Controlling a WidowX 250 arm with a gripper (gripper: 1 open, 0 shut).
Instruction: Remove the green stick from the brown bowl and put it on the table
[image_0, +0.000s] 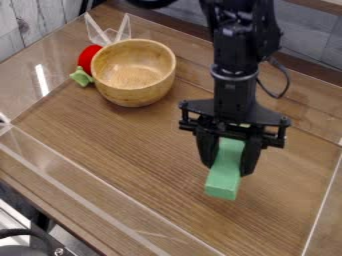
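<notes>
Over table (107, 170): one claw (231, 160), one green stick (226, 176).

The stick (225, 174) between the fingers of the pincer (233, 157) is plain mid-green; the pincer and arm are black; the table (107, 170) beneath is brown wood with darker grain running lengthwise; up and left of the pincer the bowl (132, 71) is pale tan wood, lighter inside; just beyond it shows something red (88, 57) with a small green bit (82, 77).
</notes>
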